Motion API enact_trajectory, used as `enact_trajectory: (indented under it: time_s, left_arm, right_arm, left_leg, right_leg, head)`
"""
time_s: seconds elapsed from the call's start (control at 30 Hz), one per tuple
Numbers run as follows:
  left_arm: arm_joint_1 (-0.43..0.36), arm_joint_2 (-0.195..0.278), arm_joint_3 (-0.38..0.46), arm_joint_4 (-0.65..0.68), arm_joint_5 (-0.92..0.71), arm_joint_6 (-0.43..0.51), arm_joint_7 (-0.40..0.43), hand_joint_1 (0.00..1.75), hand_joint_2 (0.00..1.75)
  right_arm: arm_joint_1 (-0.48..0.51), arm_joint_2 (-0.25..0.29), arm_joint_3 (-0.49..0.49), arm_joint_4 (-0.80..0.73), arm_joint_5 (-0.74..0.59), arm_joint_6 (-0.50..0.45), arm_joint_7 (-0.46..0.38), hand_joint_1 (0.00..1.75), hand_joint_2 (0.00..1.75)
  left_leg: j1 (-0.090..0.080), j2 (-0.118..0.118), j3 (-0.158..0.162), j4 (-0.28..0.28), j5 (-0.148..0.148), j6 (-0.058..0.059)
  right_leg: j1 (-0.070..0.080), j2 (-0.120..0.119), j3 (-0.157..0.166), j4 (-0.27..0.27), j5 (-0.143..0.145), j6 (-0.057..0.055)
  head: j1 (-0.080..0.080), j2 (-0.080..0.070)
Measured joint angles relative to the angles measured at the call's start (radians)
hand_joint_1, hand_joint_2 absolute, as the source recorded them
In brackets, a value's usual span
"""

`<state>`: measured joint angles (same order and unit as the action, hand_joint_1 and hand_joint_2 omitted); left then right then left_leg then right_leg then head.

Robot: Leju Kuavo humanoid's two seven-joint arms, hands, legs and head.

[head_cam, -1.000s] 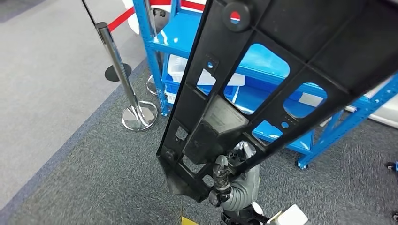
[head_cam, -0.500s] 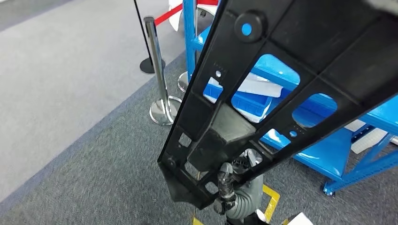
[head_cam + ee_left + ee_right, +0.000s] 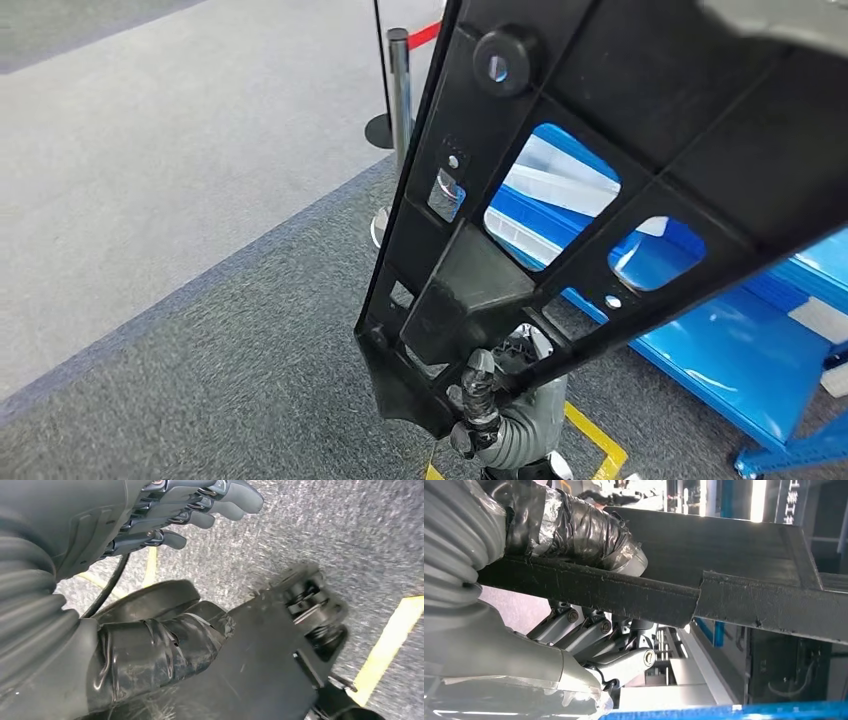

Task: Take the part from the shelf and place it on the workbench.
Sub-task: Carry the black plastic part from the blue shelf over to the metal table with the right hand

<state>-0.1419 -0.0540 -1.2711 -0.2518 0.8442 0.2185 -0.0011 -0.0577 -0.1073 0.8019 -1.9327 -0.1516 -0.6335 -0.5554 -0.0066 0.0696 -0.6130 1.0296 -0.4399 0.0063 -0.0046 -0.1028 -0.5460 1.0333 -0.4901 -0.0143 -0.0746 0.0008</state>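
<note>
The part (image 3: 620,130) is a long black plastic frame with cut-outs, slanting from the top right of the head view down to the bottom middle. My left hand (image 3: 500,415) holds its lower end. In the left wrist view the taped thumb (image 3: 165,650) presses on the part (image 3: 260,655), and the fingers (image 3: 200,505) stretch out straight above the carpet. My right hand (image 3: 589,645) grips the upper end: the taped thumb (image 3: 574,525) lies on one face of the part's edge (image 3: 724,560), the fingers on the other.
The blue shelf (image 3: 720,340) with white trays (image 3: 560,170) stands behind the part on the right. A chrome stanchion (image 3: 400,90) with a red belt (image 3: 425,35) is at the back. Yellow tape (image 3: 600,440) marks the dark carpet. Lighter floor (image 3: 150,150) lies left.
The whole picture has shifted: the camera has turned, so shelf and stanchion now sit further right. The part stays held in both hands at the same slant.
</note>
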Motion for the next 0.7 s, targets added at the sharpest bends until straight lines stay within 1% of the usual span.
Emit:
enact_trajectory:
  time_s: [0.03, 0.07, 0.1, 0.13, 0.17, 0.2, 0.23, 0.27, 0.3, 0.33, 0.37, 0.4, 0.43, 0.47, 0.5, 0.53, 0.57, 0.6, 0.63, 0.67, 0.7]
  left_arm:
    - [-0.001, 0.002, 0.0, 0.0, -0.002, -0.007, 0.002, 0.0, 1.75]
    - [-0.001, 0.005, 0.0, 0.0, -0.006, -0.013, 0.005, 0.0, 1.75]
    - [0.001, 0.008, 0.0, 0.0, -0.01, -0.02, 0.01, 0.0, 1.75]
    - [0.002, 0.011, 0.0, 0.0, -0.014, -0.028, 0.014, 0.0, 1.75]
    - [0.003, 0.013, 0.0, 0.0, -0.019, -0.035, 0.018, 0.0, 1.75]
    - [0.002, 0.014, 0.0, 0.0, -0.023, -0.042, 0.022, 0.0, 1.75]
    - [0.0, 0.016, 0.0, 0.0, -0.028, -0.048, 0.025, 0.0, 1.75]
    - [-0.002, 0.017, 0.0, 0.0, -0.034, -0.052, 0.026, 0.0, 1.75]
    - [-0.003, 0.018, 0.0, 0.0, -0.041, -0.055, 0.026, 0.0, 1.75]
    - [-0.002, 0.019, 0.0, 0.0, -0.048, -0.055, 0.025, 0.0, 1.75]
    - [-0.001, 0.019, 0.0, 0.0, -0.055, -0.054, 0.022, 0.0, 1.75]
    - [0.0, 0.019, -0.001, 0.0, -0.06, -0.053, 0.02, 0.0, 1.75]
    - [0.0, 0.02, -0.001, 0.0, -0.065, -0.053, 0.018, 0.0, 1.75]
    - [0.0, 0.02, -0.001, 0.0, -0.067, -0.054, 0.016, 0.0, 1.75]
    - [-0.002, 0.02, -0.001, 0.0, -0.069, -0.056, 0.015, 0.0, 1.75]
    - [-0.002, 0.021, -0.001, 0.0, -0.07, -0.06, 0.014, 0.0, 1.75]
    - [-0.001, 0.021, -0.001, 0.0, -0.072, -0.065, 0.012, 0.0, 1.75]
    - [0.002, 0.021, -0.001, 0.0, -0.074, -0.069, 0.011, 0.0, 1.75]
    - [0.005, 0.021, -0.001, 0.0, -0.076, -0.074, 0.012, 0.0, 1.75]
    - [0.007, 0.021, -0.001, 0.0, -0.08, -0.08, 0.014, 0.0, 1.75]
    - [0.007, 0.021, -0.002, 0.0, -0.085, -0.085, 0.017, 0.0, 1.75]
  right_arm:
    - [-0.001, 0.002, 0.0, 0.0, 0.003, -0.005, 0.0, 1.75, 1.75]
    - [-0.002, 0.003, 0.0, 0.001, -0.001, -0.008, 0.0, 1.75, 1.75]
    - [-0.005, 0.005, 0.0, 0.001, -0.01, -0.008, -0.001, 1.75, 1.75]
    - [-0.009, 0.006, 0.0, 0.002, -0.021, -0.006, -0.003, 1.75, 1.75]
    - [-0.012, 0.007, 0.0, 0.004, -0.032, -0.004, -0.006, 1.75, 1.75]
    - [-0.014, 0.007, 0.0, 0.006, -0.04, -0.001, -0.009, 1.75, 1.75]
    - [-0.014, 0.007, 0.0, 0.008, -0.045, 0.001, -0.012, 1.75, 1.75]
    - [-0.013, 0.007, 0.0, 0.011, -0.048, 0.002, -0.015, 1.75, 1.75]
    - [-0.012, 0.007, 0.0, 0.013, -0.05, 0.002, -0.017, 1.75, 1.75]
    - [-0.011, 0.006, 0.001, 0.016, -0.051, 0.002, -0.019, 1.75, 1.75]
    - [-0.01, 0.006, 0.001, 0.017, -0.051, 0.001, -0.021, 1.75, 1.75]
    - [-0.01, 0.006, 0.001, 0.017, -0.051, 0.0, -0.024, 1.75, 1.75]
    - [-0.01, 0.006, 0.001, 0.017, -0.054, 0.001, -0.028, 1.75, 1.75]
    - [-0.009, 0.006, 0.001, 0.016, -0.061, 0.003, -0.036, 1.75, 1.75]
    - [-0.006, 0.006, 0.0, 0.015, -0.071, 0.007, -0.047, 1.75, 1.75]
    - [-0.001, 0.006, -0.001, 0.013, -0.082, 0.01, -0.06, 1.75, 1.75]
    - [0.003, 0.005, -0.003, 0.011, -0.091, 0.013, -0.073, 1.75, 1.75]
    - [0.007, 0.005, -0.006, 0.009, -0.096, 0.013, -0.084, 1.75, 1.75]
    - [0.011, 0.004, -0.008, 0.006, -0.099, 0.011, -0.094, 1.75, 1.75]
    - [0.014, 0.004, -0.011, 0.002, -0.102, 0.008, -0.103, 1.75, 1.75]
    - [0.019, 0.003, -0.014, -0.003, -0.103, 0.005, -0.11, 1.75, 1.75]
  left_leg:
    - [-0.005, -0.003, -0.001, -0.006, -0.003, 0.007]
    - [-0.006, -0.015, 0.0, -0.011, 0.0, 0.014]
    - [-0.003, -0.027, 0.004, -0.019, 0.004, 0.02]
    - [0.0, -0.039, 0.01, -0.029, 0.008, 0.025]
    - [0.003, -0.05, 0.017, -0.04, 0.014, 0.031]
    - [0.006, -0.061, 0.021, -0.046, 0.018, 0.036]
    - [0.006, -0.073, 0.022, -0.049, 0.019, 0.039]
    - [0.005, -0.086, 0.021, -0.048, 0.02, 0.042]
    - [0.006, -0.101, 0.021, -0.047, 0.02, 0.042]
    - [0.007, -0.117, 0.021, -0.045, 0.019, 0.042]
    - [0.008, -0.133, 0.021, -0.04, 0.018, 0.04]
    - [0.01, -0.15, 0.02, -0.033, 0.015, 0.036]
    - [0.013, -0.164, 0.016, -0.024, 0.011, 0.03]
    - [0.013, -0.179, 0.01, -0.01, 0.005, 0.023]
    - [0.014, -0.191, 0.002, 0.0, 0.002, 0.016]
    - [0.015, -0.202, -0.005, 0.006, 0.001, 0.01]
    - [0.017, -0.214, -0.012, 0.008, 0.002, 0.004]
    - [0.02, -0.216, -0.015, 0.007, 0.003, -0.001]
    - [0.019, -0.199, -0.021, 0.015, -0.002, -0.004]
    - [0.018, -0.172, -0.034, 0.041, -0.017, -0.008]
    - [0.017, -0.137, -0.055, 0.085, -0.04, -0.01]
  right_leg:
    - [0.001, -0.01, 0.002, -0.002, -0.001, 0.004]
    - [0.001, -0.019, 0.005, -0.006, -0.001, 0.01]
    - [0.001, -0.022, 0.008, -0.007, -0.004, 0.015]
    - [0.0, -0.007, 0.007, 0.001, -0.012, 0.02]
    - [-0.001, 0.018, -0.005, 0.028, -0.031, 0.023]
    - [-0.002, 0.05, -0.03, 0.078, -0.059, 0.025]
    - [-0.002, 0.078, -0.064, 0.145, -0.09, 0.025]
    - [-0.003, 0.093, -0.099, 0.212, -0.115, 0.025]
    - [-0.005, 0.099, -0.125, 0.258, -0.124, 0.027]
    - [-0.007, 0.101, -0.134, 0.27, -0.114, 0.029]
    - [-0.011, 0.103, -0.124, 0.242, -0.084, 0.032]
    - [-0.017, 0.112, -0.099, 0.184, -0.046, 0.035]
    - [-0.024, 0.132, -0.072, 0.124, -0.018, 0.038]
    - [-0.03, 0.154, -0.049, 0.071, 0.001, 0.04]
    - [-0.032, 0.171, -0.038, 0.041, 0.006, 0.039]
    - [-0.031, 0.179, -0.035, 0.031, 0.002, 0.036]
    - [-0.029, 0.173, -0.034, 0.027, 0.003, 0.029]
    - [-0.027, 0.161, -0.032, 0.025, 0.005, 0.022]
    - [-0.027, 0.15, -0.028, 0.022, 0.007, 0.015]
    - [-0.027, 0.137, -0.025, 0.018, 0.01, 0.009]
    - [-0.026, 0.124, -0.023, 0.015, 0.011, 0.005]
  head:
    - [0.0, 0.0]
    - [0.0, 0.0]
    - [0.001, 0.0]
    - [0.002, 0.0]
    - [0.004, 0.0]
    - [0.007, 0.0]
    - [0.009, 0.0]
    - [0.01, 0.0]
    - [0.011, 0.0]
    - [0.011, 0.0]
    - [0.011, 0.0]
    - [0.011, 0.0]
    - [0.012, 0.0]
    - [0.011, 0.0]
    - [0.012, 0.0]
    - [0.012, 0.0]
    - [0.011, 0.0]
    - [0.012, 0.0]
    - [0.01, 0.0]
    - [0.006, 0.0]
    - [0.003, 0.0]
